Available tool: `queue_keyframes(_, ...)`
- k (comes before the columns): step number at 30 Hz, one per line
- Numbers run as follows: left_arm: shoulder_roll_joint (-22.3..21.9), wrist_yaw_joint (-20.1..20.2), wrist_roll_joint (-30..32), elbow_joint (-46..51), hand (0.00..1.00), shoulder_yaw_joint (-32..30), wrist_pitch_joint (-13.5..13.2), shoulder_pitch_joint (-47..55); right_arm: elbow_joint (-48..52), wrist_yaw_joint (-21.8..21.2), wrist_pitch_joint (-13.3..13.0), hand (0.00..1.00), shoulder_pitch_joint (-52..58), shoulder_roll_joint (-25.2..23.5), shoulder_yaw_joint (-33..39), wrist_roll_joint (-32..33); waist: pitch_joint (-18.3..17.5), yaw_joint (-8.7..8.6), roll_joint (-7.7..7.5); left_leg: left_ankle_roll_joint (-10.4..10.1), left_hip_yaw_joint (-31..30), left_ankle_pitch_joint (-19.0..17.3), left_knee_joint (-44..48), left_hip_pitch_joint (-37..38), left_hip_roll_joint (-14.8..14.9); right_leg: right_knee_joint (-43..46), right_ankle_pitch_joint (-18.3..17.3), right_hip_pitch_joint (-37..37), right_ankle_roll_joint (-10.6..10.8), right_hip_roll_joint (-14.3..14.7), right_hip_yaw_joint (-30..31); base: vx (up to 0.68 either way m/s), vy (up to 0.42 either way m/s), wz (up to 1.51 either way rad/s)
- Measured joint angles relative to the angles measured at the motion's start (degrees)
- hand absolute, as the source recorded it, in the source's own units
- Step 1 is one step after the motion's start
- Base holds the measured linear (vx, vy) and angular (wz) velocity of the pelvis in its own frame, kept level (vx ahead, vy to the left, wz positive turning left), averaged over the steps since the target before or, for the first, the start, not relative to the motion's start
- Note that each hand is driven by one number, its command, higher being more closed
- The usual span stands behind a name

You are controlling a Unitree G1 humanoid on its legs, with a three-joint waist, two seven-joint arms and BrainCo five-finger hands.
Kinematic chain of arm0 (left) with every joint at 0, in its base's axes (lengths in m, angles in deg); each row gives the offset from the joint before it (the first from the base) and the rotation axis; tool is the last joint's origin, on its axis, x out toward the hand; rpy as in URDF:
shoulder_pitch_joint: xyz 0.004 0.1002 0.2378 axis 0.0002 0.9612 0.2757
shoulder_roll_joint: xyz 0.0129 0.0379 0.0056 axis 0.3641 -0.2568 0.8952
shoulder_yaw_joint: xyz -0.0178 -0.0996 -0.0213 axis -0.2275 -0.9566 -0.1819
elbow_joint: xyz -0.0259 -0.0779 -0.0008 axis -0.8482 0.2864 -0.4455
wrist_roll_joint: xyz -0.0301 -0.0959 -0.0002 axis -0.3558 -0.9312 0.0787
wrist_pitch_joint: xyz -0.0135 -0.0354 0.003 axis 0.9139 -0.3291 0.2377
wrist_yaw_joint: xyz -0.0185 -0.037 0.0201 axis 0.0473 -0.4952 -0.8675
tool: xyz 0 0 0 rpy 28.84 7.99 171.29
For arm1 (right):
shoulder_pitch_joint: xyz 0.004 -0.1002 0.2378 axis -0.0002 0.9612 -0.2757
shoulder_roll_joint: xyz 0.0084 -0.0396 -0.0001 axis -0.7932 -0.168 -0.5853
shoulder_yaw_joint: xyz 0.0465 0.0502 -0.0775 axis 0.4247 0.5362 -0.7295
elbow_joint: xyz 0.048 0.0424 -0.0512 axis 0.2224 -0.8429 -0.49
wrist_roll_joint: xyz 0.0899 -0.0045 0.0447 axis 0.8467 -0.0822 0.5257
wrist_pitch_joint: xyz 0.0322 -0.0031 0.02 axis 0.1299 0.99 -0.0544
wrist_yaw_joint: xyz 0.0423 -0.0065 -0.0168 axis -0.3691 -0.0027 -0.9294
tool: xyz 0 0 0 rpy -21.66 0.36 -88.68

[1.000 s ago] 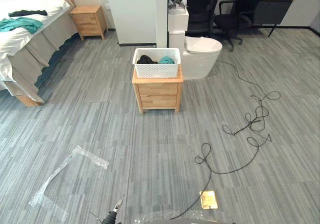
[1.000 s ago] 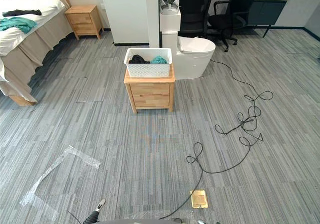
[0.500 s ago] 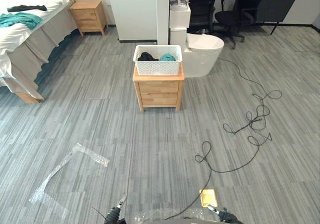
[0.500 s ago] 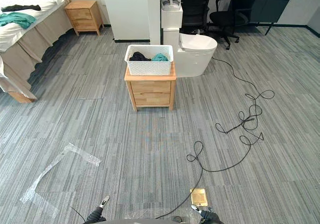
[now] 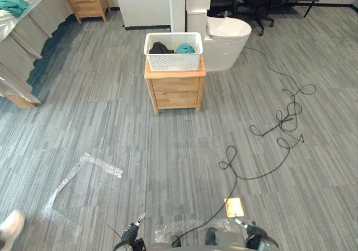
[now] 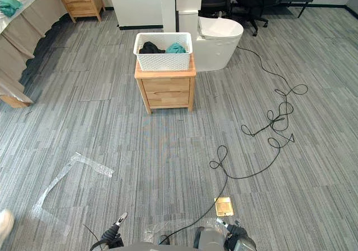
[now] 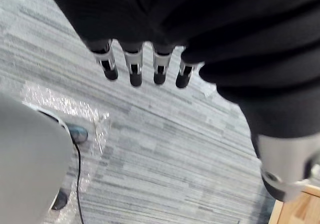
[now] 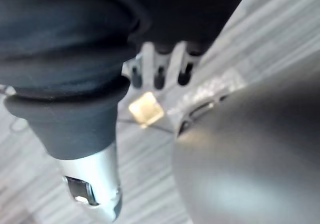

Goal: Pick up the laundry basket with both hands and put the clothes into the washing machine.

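White basket point(image 5: 173, 52) sits on the nightstand point(image 5: 174, 89), well ahead, roughly between left hand point(image 7: 134, 65) and right hand point(image 8: 159, 70), both slack-fingered and empty.

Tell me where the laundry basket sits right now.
In the left eye view, the white laundry basket sits on top of the small wooden nightstand, upper centre, just left of the white toilet-shaped unit.

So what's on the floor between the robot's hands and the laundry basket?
Grey floor with a black cable and a gold-coloured plate on it, in the left eye view, from the left hand and right hand to the nightstand under the laundry basket.
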Motion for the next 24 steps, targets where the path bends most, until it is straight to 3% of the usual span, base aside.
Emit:
queue_keyframes(2, 1.0, -0.1, 0.0, -0.2, 0.0, -0.3, 0.4, 0.3, 0.1, 0.1, 0.0, 0.0, -0.2, 0.1, 0.0, 0.0, 0.3, 0.17, -0.66, 1.0, -0.2, -1.0, 0.2, 2.3, -0.2, 3.0, -1.2, -2.2, 0.4, -2.3, -2.2, 0.09, 0.068, 0.0)
queue_keyframes(4, 0.8, 0.0, 0.0, -0.4, 0.0, -0.2, 0.4, 0.0, 0.0, 0.1, -0.2, 0.0, -0.6, 0.1, -0.1, 0.5, 0.4, -0.11, -0.11, 0.1, -0.1, -2.4, -0.1, 2.6, 0.8, -5.1, -0.7, -4.6, 0.4, -2.0, -4.4, 0.17, 0.056, -0.05)
queue_keyframes(7, 0.4, 0.3, 0.0, -0.6, 0.0, -0.5, 0.6, -0.8, -0.7, 0.2, -0.1, 0.0, -1.7, 0.1, 0.0, 2.7, 0.7, -0.95, -0.38, -2.5, -0.4, -4.2, -1.0, 3.8, 2.3, -33.6, 10.1, -4.5, 2.3, 0.8, -5.7, 0.28, -0.041, 0.01)
queue_keyframes(8, 0.4, 0.5, 0.0, -0.6, 0.0, -0.7, 0.6, -1.0, -0.8, 0.2, -0.1, 0.0, -1.6, 0.1, 0.2, 2.7, 0.9, -1.05, -0.73, -3.2, -0.6, -4.7, -1.0, 4.2, 2.2, -36.4, 11.4, -4.5, 2.6, 0.8, -5.4, 0.37, -0.118, 0.15)
queue_keyframes(9, 0.2, 0.9, 0.2, -0.5, 0.0, -1.3, 0.7, -1.5, -1.1, 0.3, 0.3, 0.0, -1.5, 0.1, 1.4, 2.7, 1.1, -1.21, -1.09, -4.5, -1.2, -6.1, -0.8, 5.1, 2.7, -37.3, 12.5, -4.8, 2.2, 0.7, -4.0, 0.42, -0.166, 0.32)
queue_keyframes(11, -0.5, 1.2, 0.9, 0.4, 0.0, -3.3, 0.6, -1.6, -0.8, 1.0, 0.7, 0.0, -0.5, 0.2, 4.6, 2.8, 0.5, -1.91, 0.69, -7.6, -2.5, -9.9, 1.5, 6.5, 7.2, -31.9, 14.2, -5.2, -2.0, 3.1, -1.7, 0.59, -0.249, 0.5)
queue_keyframes(12, -0.6, 1.2, 1.0, 0.4, 0.0, -3.4, 0.6, -1.3, -0.5, 1.1, 0.7, 0.0, 0.4, 0.3, 5.2, 2.8, -0.2, -1.8, 1.0, -8.8, -2.9, -10.7, 4.4, 5.8, 9.0, -30.1, 14.0, -5.0, -2.8, 4.0, -2.2, 0.67, -0.314, 0.47)
queue_keyframes(13, -0.6, 1.2, 1.0, 1.1, 0.0, -3.9, 0.6, -1.7, -0.8, 1.3, 0.8, 0.0, 0.4, 0.3, 7.0, 2.7, -0.2, -1.33, 1.19, -10.0, -2.9, -10.6, 15.7, 1.0, 11.6, -27.8, 11.7, -4.4, -5.0, 5.5, -3.0, 0.68, -0.391, 0.34)
queue_keyframes(14, -1.5, 1.2, 0.2, 1.9, 0.0, -5.5, 0.7, -1.6, -0.8, 1.5, 0.8, 0.0, 0.2, 0.4, 7.4, 2.7, -0.2, -1.26, 1.61, -12.2, -2.7, -6.6, 30.0, -4.8, 14.6, -27.3, 10.0, -2.4, -6.1, 6.8, -4.1, 0.68, -0.415, 0.14)
queue_keyframes(15, -2.0, 1.2, -0.3, 2.2, 0.0, -5.6, 0.7, -1.2, -0.6, 1.7, 0.8, 0.0, 0.2, 0.5, 7.4, 2.7, -0.1, -1.22, 2.05, -11.1, -2.8, -2.7, 36.8, -7.6, 15.9, -27.4, 8.8, -1.0, -6.7, 7.7, -4.1, 0.68, -0.396, -0.12)
queue_keyframes(16, -2.3, 1.2, -1.4, 3.0, 0.0, -5.6, 0.7, -0.3, -0.3, 2.0, 0.7, 0.0, 0.2, 0.4, 7.1, 2.7, -0.1, -0.71, 2.8, -11.2, -3.4, 3.7, 46.5, -11.4, 18.0, -27.9, 7.5, 1.5, -7.7, 9.1, -3.9, 0.69, -0.325, -0.45)
queue_keyframes(17, -2.2, 1.2, -2.2, 3.1, 0.0, -5.2, 0.7, -0.2, -0.5, 2.2, 0.8, 0.0, -0.2, 0.8, 6.4, 2.7, 0.2, 0.24, 3.21, -11.2, -4.2, 4.2, 58.7, -15.7, 19.5, -28.7, 7.0, 5.3, -8.0, 10.7, -3.1, 0.79, -0.351, -0.68)
queue_keyframes(18, -1.9, 1.2, -3.1, 3.4, 0.0, -5.2, 0.5, -0.2, -0.5, 2.3, 0.7, 0.0, -0.6, 0.6, 6.0, 2.7, 0.8, 0.73, 2.67, -10.7, -3.8, 3.7, 65.7, -17.9, 19.4, -30.4, 7.0, 10.2, -8.0, 11.1, -2.0, 0.62, -0.269, -0.63)
queue_keyframes(21, -1.7, 1.1, -3.6, 5.0, 0.0, -4.7, 0.0, -0.1, -0.2, 2.7, 0.3, 0.0, -1.7, 0.7, 4.7, 2.6, 1.5, 1.78, 1.43, -7.8, 1.2, 1.1, 63.6, -23.7, 19.0, -36.5, 7.0, 20.8, -7.8, 11.2, -0.5, 0.58, -0.223, -0.35)
queue_keyframes(22, -1.7, 1.1, -3.9, 5.3, 0.0, -4.5, -0.2, -0.1, -0.3, 2.8, 0.2, 0.0, -2.4, 1.2, 4.3, 2.5, 1.5, 1.91, 1.44, -8.2, 1.8, 0.5, 60.9, -25.6, 18.6, -37.5, 6.8, 22.1, -7.0, 11.2, 0.0, 0.47, -0.115, -0.39)
queue_keyframes(24, -1.4, 0.7, -5.5, 5.0, 0.0, -4.5, -0.7, -0.1, -0.2, 3.6, 0.1, 0.0, -5.4, 1.5, 0.7, 2.0, 1.6, 2.2, 1.41, -8.5, 4.1, -0.1, 43.1, -30.3, 18.2, -39.7, 5.2, 25.3, -3.8, 11.1, 1.9, 0.45, -0.011, -0.56)
